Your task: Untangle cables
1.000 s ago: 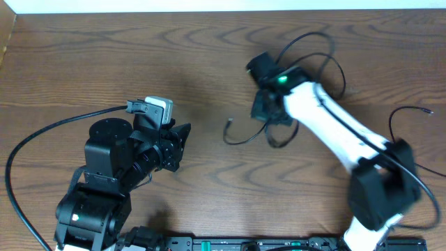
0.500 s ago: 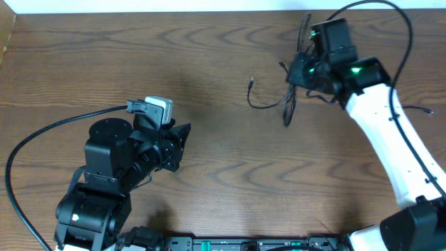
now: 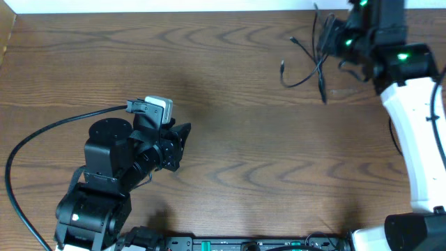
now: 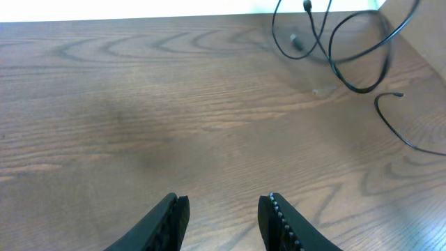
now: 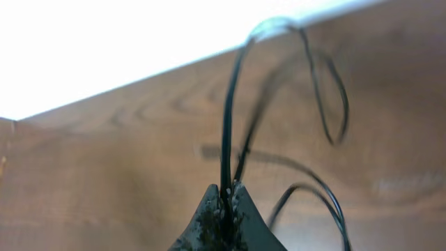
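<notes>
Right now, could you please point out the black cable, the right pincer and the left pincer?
black cable (image 5: pixel 225 132), right wrist view, upright strand above the tips
right pincer (image 5: pixel 226 195), right wrist view, where its shut tips meet
left pincer (image 4: pixel 224 209), left wrist view, midway between its open tips
</notes>
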`<act>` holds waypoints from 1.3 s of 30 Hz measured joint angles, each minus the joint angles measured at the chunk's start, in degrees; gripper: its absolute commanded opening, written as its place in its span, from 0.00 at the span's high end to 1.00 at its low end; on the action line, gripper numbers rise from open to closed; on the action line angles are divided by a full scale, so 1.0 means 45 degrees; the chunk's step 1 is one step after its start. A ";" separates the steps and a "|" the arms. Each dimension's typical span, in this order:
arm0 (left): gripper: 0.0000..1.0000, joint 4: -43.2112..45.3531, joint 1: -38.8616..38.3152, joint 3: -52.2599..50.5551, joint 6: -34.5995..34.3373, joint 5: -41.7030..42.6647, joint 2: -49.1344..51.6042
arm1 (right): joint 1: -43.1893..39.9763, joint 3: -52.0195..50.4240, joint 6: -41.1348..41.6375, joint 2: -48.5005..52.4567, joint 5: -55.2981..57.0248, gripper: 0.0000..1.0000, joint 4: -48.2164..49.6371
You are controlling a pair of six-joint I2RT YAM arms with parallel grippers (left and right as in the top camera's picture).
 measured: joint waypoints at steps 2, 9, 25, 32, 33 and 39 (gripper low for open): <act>0.62 -0.0010 0.0000 0.0000 0.0000 0.0000 -0.0005 | -0.0257 0.0364 -0.0287 -0.0005 0.0058 0.99 -0.0005; 0.62 -0.0024 0.0000 0.0000 -0.0049 0.0000 0.0000 | -0.2341 0.1054 -0.2225 -0.0024 0.0476 0.99 -0.0170; 0.62 -0.0019 0.0000 0.0000 -0.0243 0.0000 0.0044 | -0.5935 0.1059 -0.4736 0.1146 0.1375 0.99 -0.1452; 0.62 0.0005 0.0000 0.0000 -0.0389 0.0000 0.0413 | -0.4129 0.1195 -0.4983 0.2696 0.1001 0.99 -0.2365; 0.62 0.0010 0.0000 0.0000 -0.0389 0.0000 0.0452 | -0.3813 0.1200 -0.4920 0.3045 0.0967 0.99 -0.2492; 0.62 0.0015 0.0000 0.0000 -0.0389 0.0000 0.0651 | -0.1787 0.1200 -0.4507 0.5081 0.0821 0.99 -0.3123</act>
